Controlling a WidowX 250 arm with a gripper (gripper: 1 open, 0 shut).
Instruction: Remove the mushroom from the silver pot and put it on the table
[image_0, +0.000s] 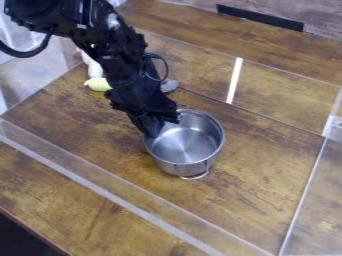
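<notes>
The silver pot (203, 158) stands on the dark wood table (261, 105) near its middle, with a wire loop handle facing the front. My gripper (159, 127) reaches down from the upper left and sits at the pot's left rim, fingers together and dipping just inside. It looks shut, and I cannot see anything between the fingers. The mushroom is hidden. The part of the pot's inside that shows is bare steel, and the gripper covers its left portion.
A long yellow-green piece (96, 85) lies on the table left of the arm. Clear acrylic rails (237, 78) cross the table behind the pot and along the front and right sides.
</notes>
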